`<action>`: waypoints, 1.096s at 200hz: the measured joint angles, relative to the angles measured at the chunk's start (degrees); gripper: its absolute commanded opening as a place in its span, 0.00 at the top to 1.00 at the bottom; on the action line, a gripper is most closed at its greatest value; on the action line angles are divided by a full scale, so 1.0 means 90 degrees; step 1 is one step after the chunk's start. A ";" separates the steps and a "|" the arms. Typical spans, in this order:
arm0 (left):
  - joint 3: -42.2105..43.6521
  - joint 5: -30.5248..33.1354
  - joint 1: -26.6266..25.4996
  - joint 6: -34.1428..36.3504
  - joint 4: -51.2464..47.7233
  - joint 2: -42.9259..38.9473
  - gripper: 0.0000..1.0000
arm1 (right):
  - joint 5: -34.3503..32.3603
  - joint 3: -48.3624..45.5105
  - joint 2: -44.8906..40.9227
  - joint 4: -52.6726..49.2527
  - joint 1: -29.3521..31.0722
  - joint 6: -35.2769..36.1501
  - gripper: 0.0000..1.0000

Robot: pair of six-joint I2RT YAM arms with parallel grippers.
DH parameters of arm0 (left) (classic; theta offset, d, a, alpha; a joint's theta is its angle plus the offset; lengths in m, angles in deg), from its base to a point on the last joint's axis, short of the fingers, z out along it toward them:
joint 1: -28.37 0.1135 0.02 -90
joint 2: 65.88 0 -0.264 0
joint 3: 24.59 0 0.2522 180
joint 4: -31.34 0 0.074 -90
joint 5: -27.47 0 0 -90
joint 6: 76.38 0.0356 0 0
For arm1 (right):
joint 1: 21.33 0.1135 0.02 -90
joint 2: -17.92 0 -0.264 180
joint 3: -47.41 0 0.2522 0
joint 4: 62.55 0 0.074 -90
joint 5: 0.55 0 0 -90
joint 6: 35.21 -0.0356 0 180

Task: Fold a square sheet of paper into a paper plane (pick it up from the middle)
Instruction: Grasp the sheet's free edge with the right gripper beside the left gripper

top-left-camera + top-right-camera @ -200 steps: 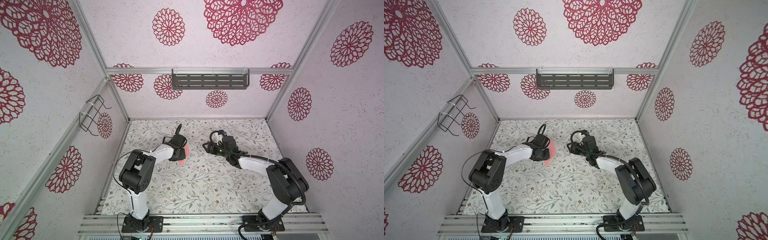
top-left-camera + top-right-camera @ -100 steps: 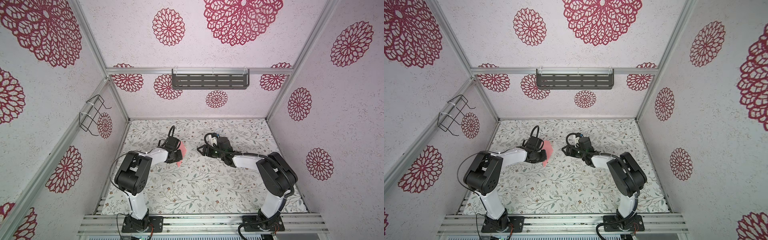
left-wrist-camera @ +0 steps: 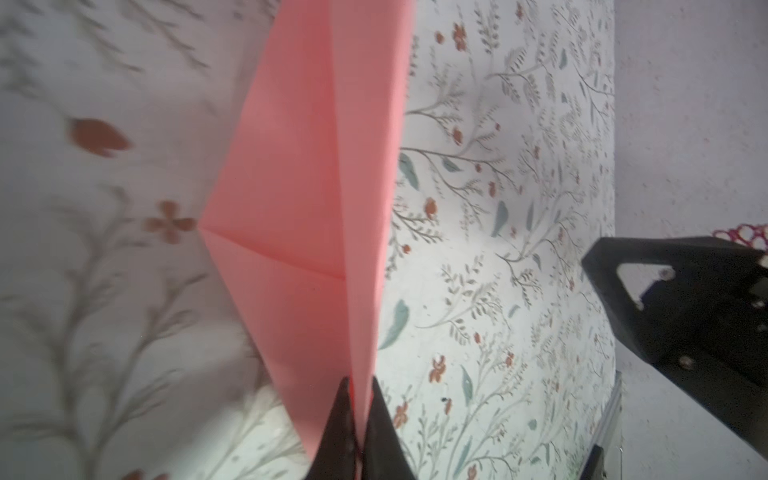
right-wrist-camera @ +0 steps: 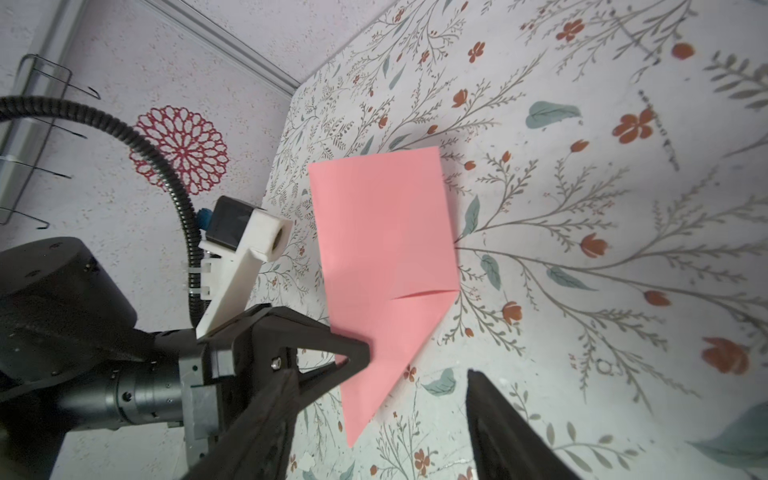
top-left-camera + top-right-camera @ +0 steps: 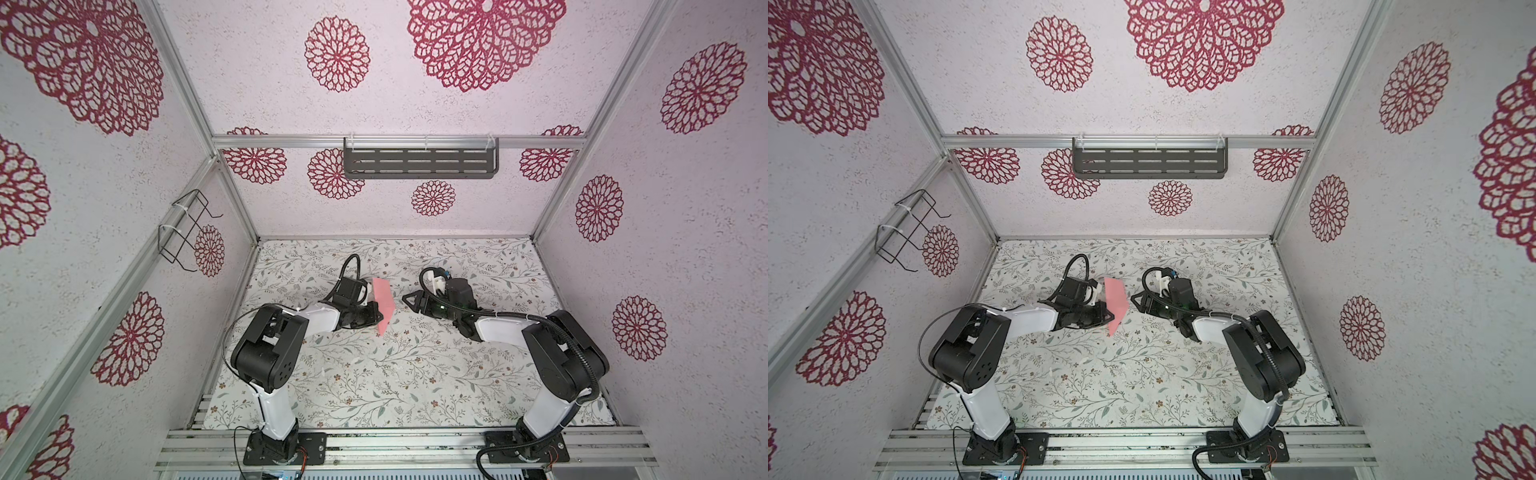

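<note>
Left gripper (image 3: 356, 384) tight on paper plane (image 3: 299, 187)

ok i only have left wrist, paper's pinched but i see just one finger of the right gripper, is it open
observer: yes, the right gripper is open; the right wrist view shows both fingers well apart
operator: what's the paper's far side like
observer: the paper shows one flat face, square at one end, pointed at the other
operator: which way does the point go
observer: in both top views it points toward the arm bases
</note>
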 measured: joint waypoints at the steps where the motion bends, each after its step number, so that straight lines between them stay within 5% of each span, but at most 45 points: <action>1: -0.0007 -0.0007 -0.0007 0.0000 0.0005 0.0010 0.92 | 0.0012 -0.0007 0.0002 0.0007 -0.0002 -0.0010 0.40; 49: -0.0364 -0.0342 -0.0391 -0.0039 0.0131 0.0551 0.91 | 0.0631 -0.0170 0.0498 0.0986 -0.0046 -0.0651 0.52; 178: -0.0602 -0.0211 -0.0374 -0.0024 -0.0041 0.0833 0.84 | 0.1073 0.0032 0.1673 0.1384 -0.0083 -0.1035 0.50; 219: -0.0651 -0.0172 -0.0374 -0.0015 -0.0155 0.0777 0.74 | 0.1020 0.0238 0.1746 0.0976 -0.0085 -0.1022 0.50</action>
